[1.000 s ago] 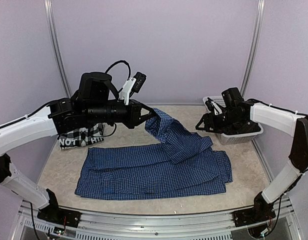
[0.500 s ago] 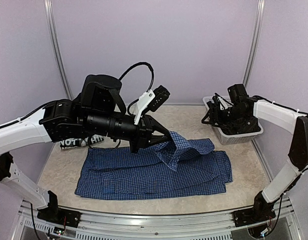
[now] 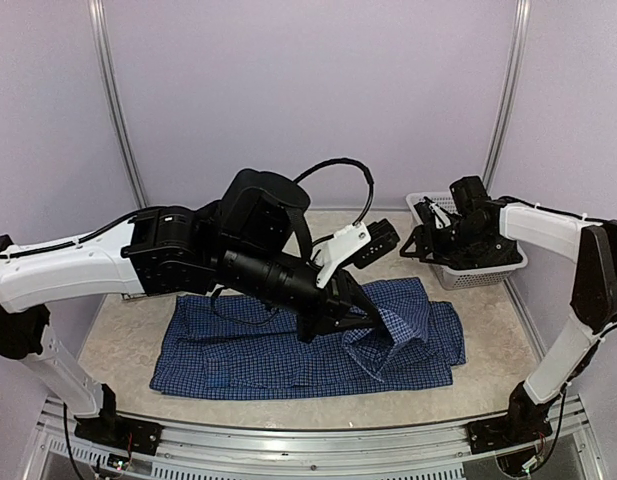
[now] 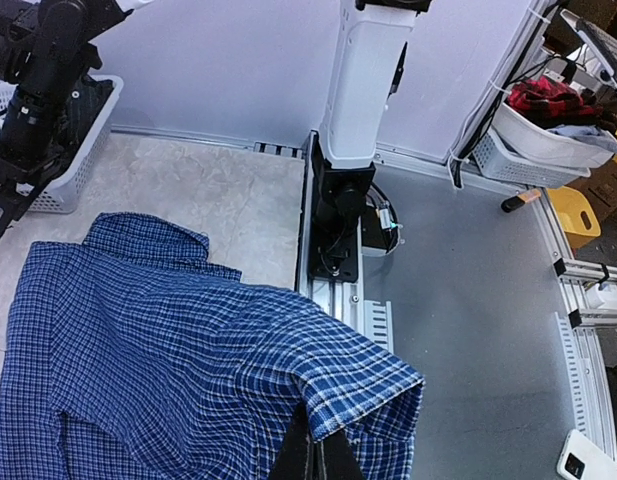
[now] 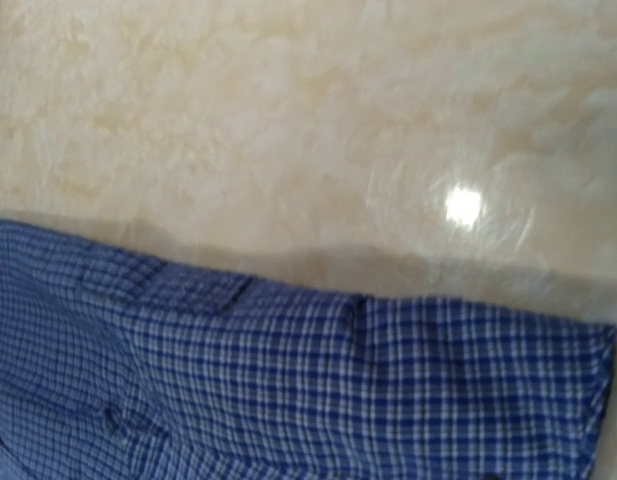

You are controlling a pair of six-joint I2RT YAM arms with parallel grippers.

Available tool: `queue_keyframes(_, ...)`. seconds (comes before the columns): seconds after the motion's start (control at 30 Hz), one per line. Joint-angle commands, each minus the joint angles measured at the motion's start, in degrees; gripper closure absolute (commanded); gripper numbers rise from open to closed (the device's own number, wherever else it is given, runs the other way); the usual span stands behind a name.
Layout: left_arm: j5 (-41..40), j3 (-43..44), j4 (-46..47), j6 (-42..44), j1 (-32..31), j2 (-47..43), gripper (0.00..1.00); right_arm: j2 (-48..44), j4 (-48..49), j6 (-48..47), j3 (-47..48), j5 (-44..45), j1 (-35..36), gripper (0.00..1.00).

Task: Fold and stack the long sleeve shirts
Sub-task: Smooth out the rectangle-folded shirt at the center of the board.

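Left gripper (image 3: 374, 318) clamped on a sleeve end of the blue fine-checked cloth shirt (image 3: 278, 350), mid-fold.
Its jaws are pressed together on the cuff, raised well above the shirt's right half; the rest of the shirt lies spread on the pale marbled table (image 3: 118, 330); the right gripper (image 3: 425, 240) hangs by the white plastic basket (image 3: 483, 272), clear of the cloth, its jaws unreadable; I judge a sleeve fold under way, with body folds and stacking left; no second shirt shows.
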Motion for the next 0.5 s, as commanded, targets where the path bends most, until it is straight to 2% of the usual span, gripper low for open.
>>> queue_keyframes(0.0,-0.1,2.2,-2.0,1.2,0.6,3.3,1.00,1.6,0.8,-1.2,-3.1,-2.6,-0.5,0.32)
queue_keyframes(0.27,3.1,-1.8,3.7,-4.3,7.7,3.3,1.00,3.0,3.0,-1.7,-6.4,-4.7,0.3,0.35)
queue_keyframes(0.47,3.9,-7.6,8.9,-10.9,15.9,1.6,1.00,4.1,3.1,-2.1,-5.7,-4.2,0.2,0.35)
